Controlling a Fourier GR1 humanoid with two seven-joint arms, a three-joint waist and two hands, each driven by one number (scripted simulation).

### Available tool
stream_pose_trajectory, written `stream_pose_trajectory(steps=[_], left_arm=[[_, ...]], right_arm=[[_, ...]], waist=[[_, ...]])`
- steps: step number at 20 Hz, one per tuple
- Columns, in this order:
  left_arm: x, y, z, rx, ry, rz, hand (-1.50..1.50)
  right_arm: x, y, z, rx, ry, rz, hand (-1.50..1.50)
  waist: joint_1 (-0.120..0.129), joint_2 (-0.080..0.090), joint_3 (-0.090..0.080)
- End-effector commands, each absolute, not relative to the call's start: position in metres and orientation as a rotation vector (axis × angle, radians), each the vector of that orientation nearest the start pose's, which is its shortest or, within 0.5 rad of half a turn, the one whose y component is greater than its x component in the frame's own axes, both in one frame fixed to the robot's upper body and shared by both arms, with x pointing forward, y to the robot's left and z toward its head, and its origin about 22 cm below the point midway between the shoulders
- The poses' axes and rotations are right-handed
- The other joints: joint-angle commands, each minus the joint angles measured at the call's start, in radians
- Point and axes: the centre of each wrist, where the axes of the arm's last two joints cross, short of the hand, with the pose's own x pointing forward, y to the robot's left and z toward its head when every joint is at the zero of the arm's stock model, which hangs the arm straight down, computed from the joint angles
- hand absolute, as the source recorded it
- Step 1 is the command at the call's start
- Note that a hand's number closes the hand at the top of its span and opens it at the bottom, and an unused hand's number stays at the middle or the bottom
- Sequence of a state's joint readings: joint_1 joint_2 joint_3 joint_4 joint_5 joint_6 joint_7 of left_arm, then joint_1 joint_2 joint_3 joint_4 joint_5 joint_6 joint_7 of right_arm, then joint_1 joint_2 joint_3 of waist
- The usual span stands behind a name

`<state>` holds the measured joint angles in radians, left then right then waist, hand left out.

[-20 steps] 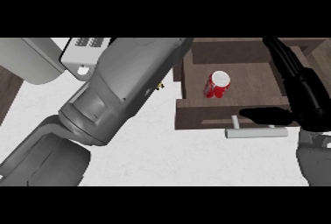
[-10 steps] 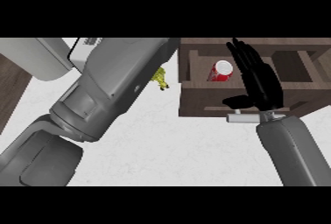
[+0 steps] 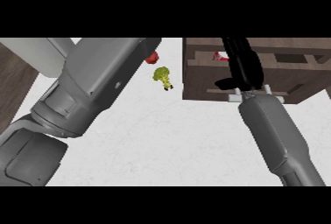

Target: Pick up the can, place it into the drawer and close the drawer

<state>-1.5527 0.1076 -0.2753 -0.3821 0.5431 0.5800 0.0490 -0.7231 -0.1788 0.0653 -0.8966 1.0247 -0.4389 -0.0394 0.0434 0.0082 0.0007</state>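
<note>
The brown wooden drawer [image 3: 200,83] stands at the upper right, its white handle [image 3: 257,93] on the front. Inside it only a sliver of the red can [image 3: 218,55] shows, just left of my right hand. That hand [image 3: 243,65] lies over the drawer's front with its fingers straight and pointing away from me, thumb out to the left by the handle; it holds nothing. My left forearm [image 3: 97,92] crosses the left half of the view. Its hand is out of sight past the top.
A yellow-green object [image 3: 163,77] lies on the white counter [image 3: 168,144] just left of the drawer. A small red thing [image 3: 153,57] peeks out beside my left forearm. Dark wood floor [image 3: 16,83] shows at the far left.
My right hand swung from the drawer's right side onto its front. The drawer sits further in, so less of its inside and of the can shows.
</note>
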Motion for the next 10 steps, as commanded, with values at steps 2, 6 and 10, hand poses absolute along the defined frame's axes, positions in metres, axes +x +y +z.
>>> stream_pose_trajectory(steps=[2, 6, 10], left_arm=[[0.453, 0.045, 0.259, 0.096, -1.702, -0.002, -1.5], [0.451, 0.052, 0.248, 0.082, -1.687, 0.015, -1.5], [0.453, 0.077, 0.257, 0.064, -1.701, -0.018, -1.5]], right_arm=[[0.429, -0.205, 0.08, -1.243, -1.769, 0.833, -1.5], [0.435, -0.186, 0.066, -1.264, -1.768, 0.85, -1.5], [0.451, -0.198, 0.093, -1.326, -1.777, 0.813, -1.5]], waist=[[0.019, -0.002, 0.0], [0.029, -0.003, 0.0], [0.062, 0.008, 0.0]])
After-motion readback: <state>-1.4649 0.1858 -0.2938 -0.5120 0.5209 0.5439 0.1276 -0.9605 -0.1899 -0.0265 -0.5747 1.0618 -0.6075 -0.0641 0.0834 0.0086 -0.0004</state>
